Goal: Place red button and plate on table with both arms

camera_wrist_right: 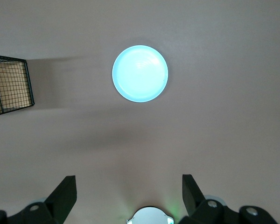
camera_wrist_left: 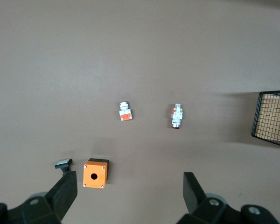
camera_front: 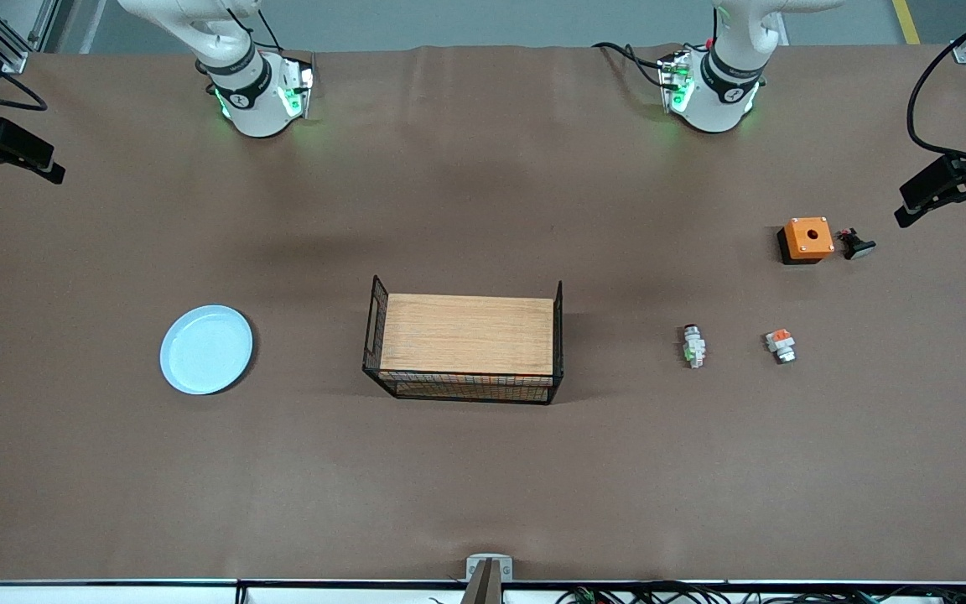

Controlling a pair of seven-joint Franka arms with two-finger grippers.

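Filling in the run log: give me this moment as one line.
left gripper: open, high over table | right gripper: open, high over table | red button: on table | plate: on table, empty | neither touched

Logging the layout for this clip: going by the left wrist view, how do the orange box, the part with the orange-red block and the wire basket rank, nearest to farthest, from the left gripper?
1. Orange box: just ahead of the open left gripper.
2. Part with the orange-red block: farther out, beside the red button.
3. Wire basket: farthest, at mid-table.

Pale-blue plate (camera_front: 206,349) flat on table (camera_front: 483,486), whitish red button (camera_front: 693,346) lying well apart
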